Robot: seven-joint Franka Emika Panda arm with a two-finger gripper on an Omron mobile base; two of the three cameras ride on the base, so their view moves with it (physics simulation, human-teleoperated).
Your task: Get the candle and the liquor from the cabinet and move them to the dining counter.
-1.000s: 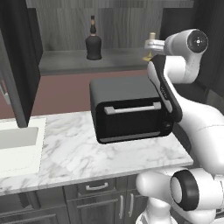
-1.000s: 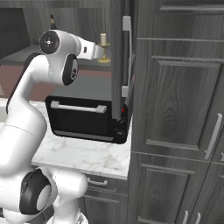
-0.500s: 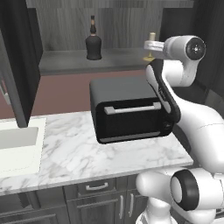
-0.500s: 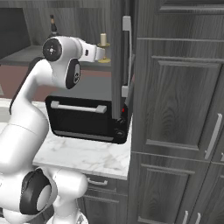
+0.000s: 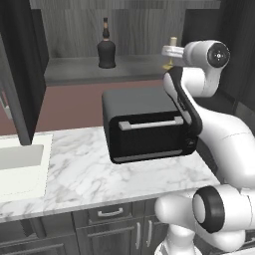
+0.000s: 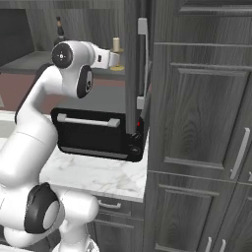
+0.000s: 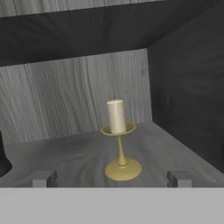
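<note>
White arm rises from base, bends forward at dark elbow joint, upper link climbing steeply. Wrist held high, hand turned level, reaching forward. End effector point(image 7: 112, 178) open wide, two dark fingertips point(image 7: 43, 178) far apart at bottom of hand view, nothing between them. In left base view end effector point(image 5: 169, 51) pokes out left of round wrist joint; in right base view end effector point(image 6: 116, 59) points right.

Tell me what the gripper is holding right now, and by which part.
Nothing is held. The gripper is open in front of the candle, which stands free on the cabinet shelf, clear of both fingertips.
</note>
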